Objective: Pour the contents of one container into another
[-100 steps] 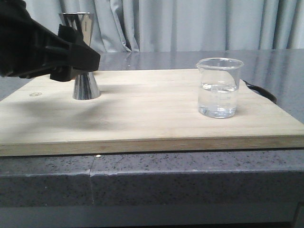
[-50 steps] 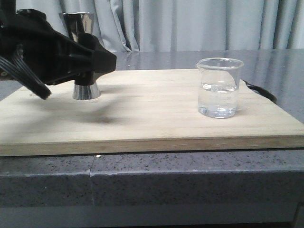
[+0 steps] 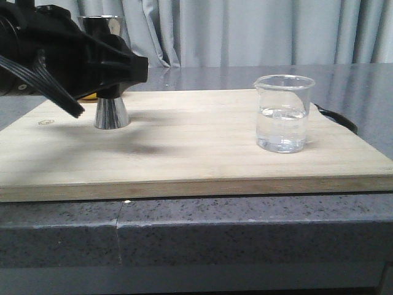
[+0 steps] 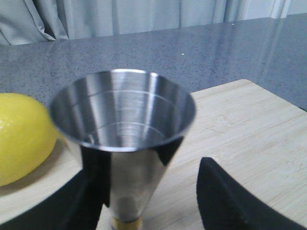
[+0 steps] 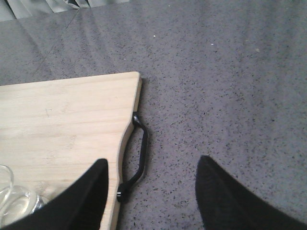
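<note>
The steel hourglass jigger (image 3: 111,114) stands upright at the back left of the wooden board (image 3: 196,153). My left gripper (image 3: 126,69) hides its waist. In the left wrist view the jigger (image 4: 124,124) stands between the black fingers (image 4: 230,201) of the left gripper (image 4: 144,208), which is open; a clear gap shows on one side. The clear glass beaker (image 3: 283,114), part full of clear liquid, stands on the right of the board. My right gripper (image 5: 153,191) is open over the board's edge with nothing in it; the beaker's rim (image 5: 14,201) shows beside one finger.
A yellow lemon (image 4: 19,139) lies on the board right beside the jigger. A black handle (image 5: 139,153) is fixed to the board's right edge. Grey speckled countertop (image 5: 225,96) surrounds the board, and curtains hang behind.
My left gripper has slid to the right in front of the jigger's waist. The jigger and the beaker have not moved.
</note>
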You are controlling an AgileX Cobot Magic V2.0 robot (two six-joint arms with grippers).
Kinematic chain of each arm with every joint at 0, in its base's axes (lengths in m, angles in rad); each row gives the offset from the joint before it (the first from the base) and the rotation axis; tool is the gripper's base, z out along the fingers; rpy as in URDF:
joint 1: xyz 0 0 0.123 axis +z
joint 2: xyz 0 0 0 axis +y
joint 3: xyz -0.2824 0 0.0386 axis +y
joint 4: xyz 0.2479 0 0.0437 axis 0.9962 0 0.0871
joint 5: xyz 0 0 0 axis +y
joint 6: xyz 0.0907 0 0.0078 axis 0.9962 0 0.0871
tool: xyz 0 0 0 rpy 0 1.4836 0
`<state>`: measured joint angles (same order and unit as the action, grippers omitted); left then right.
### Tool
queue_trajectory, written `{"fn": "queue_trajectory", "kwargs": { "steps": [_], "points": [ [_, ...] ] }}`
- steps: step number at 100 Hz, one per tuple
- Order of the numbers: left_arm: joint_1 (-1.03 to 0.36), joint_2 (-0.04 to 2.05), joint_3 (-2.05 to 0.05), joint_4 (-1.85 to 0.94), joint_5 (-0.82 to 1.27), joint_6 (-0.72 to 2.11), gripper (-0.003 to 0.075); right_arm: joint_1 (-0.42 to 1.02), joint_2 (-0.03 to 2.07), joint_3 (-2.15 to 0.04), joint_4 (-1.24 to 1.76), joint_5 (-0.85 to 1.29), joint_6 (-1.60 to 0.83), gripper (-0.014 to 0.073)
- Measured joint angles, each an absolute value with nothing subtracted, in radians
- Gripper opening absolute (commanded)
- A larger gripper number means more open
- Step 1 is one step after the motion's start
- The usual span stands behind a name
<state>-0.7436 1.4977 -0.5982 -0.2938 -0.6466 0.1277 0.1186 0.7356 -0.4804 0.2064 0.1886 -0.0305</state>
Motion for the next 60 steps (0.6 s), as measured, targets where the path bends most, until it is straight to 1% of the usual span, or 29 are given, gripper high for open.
{"fn": "queue_trajectory", "kwargs": {
  "steps": [42, 52, 60],
  "points": [
    [-0.744, 1.498, -0.598, -0.294, -0.650, 0.128, 0.0189, 0.119, 0.736, -0.480, 0.206, 0.187, -0.031, 0.0366],
    [-0.744, 1.498, -0.598, -0.294, -0.650, 0.128, 0.0169, 0.119, 0.736, -0.480, 0.206, 0.187, -0.031, 0.0366],
    [-0.744, 1.498, -0.598, -0.294, -0.650, 0.128, 0.0167, 0.119, 0.736, -0.480, 0.206, 0.187, -0.031, 0.0366]
  ]
}}
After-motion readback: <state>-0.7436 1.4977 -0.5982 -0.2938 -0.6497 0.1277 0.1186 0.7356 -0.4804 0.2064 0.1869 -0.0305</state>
